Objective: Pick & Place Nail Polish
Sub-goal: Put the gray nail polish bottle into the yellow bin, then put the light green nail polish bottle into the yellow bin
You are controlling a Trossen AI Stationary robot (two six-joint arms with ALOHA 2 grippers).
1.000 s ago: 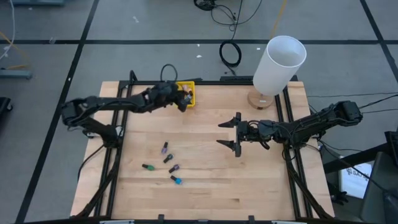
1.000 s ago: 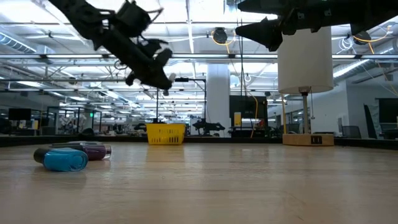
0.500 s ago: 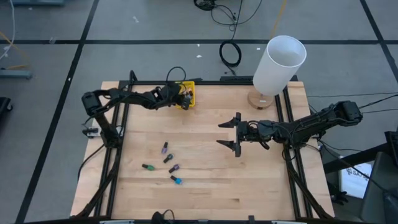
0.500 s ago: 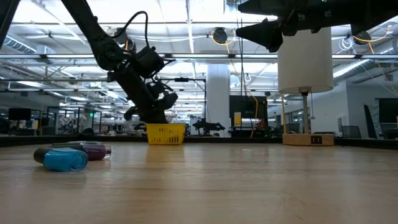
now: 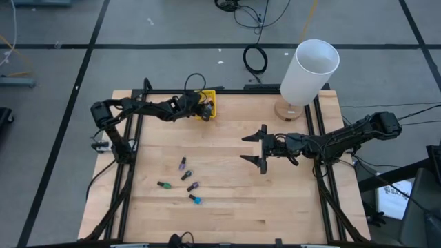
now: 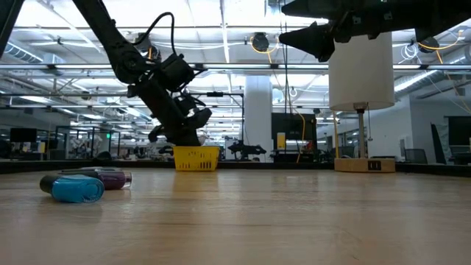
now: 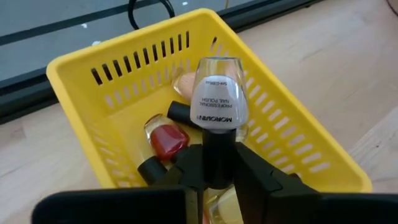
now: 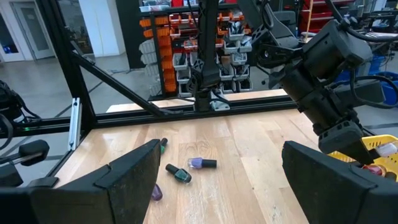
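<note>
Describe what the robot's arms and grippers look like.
Both arms are matte black, built of slim jointed segments with black cables looping along them. The left gripper has two flat, dark, angular fingers. The right gripper has two broad, black, wedge-shaped fingers. No markings show on either.

My left gripper (image 5: 200, 109) sits at the yellow bin (image 5: 209, 103) near the table's (image 5: 227, 207) back edge, over the bin's inside; whether my fingers are parted there I cannot tell. Toward the front from it, well apart, five nail polish bottles (image 5: 183, 164) lie scattered on the wood: purple, dark, purple (image 5: 193, 186), green (image 5: 164, 185) and blue (image 5: 196, 200). My right gripper (image 5: 262, 149) hovers over mid-table with its two fingers spread wide, nothing between them, pointing toward my left arm. Behind it, beyond my right arm, stands a white cylinder (image 5: 308, 72) on a wooden base.
</note>
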